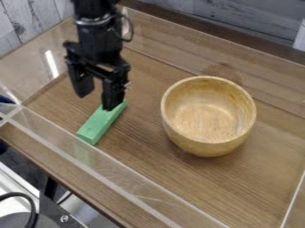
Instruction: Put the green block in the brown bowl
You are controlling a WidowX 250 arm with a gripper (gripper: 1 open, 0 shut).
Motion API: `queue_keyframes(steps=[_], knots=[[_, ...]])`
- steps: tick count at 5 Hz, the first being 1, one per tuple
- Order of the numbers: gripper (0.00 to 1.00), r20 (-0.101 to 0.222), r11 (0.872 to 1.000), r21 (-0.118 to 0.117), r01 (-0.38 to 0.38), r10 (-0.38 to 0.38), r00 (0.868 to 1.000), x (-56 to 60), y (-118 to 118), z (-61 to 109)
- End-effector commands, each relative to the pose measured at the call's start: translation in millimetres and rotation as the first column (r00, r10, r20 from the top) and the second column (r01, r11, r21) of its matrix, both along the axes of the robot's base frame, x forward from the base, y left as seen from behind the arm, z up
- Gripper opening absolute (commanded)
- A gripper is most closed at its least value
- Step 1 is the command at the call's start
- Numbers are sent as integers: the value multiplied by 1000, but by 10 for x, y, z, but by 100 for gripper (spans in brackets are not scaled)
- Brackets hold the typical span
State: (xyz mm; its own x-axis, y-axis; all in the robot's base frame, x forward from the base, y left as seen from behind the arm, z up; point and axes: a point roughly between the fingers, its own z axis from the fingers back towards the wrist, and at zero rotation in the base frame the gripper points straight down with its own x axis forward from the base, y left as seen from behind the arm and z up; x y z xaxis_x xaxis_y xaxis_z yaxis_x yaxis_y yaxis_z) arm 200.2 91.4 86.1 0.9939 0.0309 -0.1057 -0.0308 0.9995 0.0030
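Observation:
The green block (99,123) lies flat on the wooden table, angled from lower left to upper right. My black gripper (99,86) hangs just above its upper end, fingers spread open and pointing down, nothing between them. The far tip of the block is partly covered by the right finger. To the right stands the brown bowl (209,114), round, light wood, empty, about a hand's width from the block.
Clear acrylic walls (71,151) fence the table on the front and left sides. A small clear corner piece sits at the back left. A dark frame and cables show at the bottom left below the table edge.

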Motion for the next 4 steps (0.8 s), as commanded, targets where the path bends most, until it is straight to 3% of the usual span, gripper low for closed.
queue_keyframes(steps=[1, 4], knots=[[100, 65, 999, 37, 5, -7, 998, -6, 128, 11], [100, 62, 999, 34, -10, 8, 998, 0, 200, -209]])
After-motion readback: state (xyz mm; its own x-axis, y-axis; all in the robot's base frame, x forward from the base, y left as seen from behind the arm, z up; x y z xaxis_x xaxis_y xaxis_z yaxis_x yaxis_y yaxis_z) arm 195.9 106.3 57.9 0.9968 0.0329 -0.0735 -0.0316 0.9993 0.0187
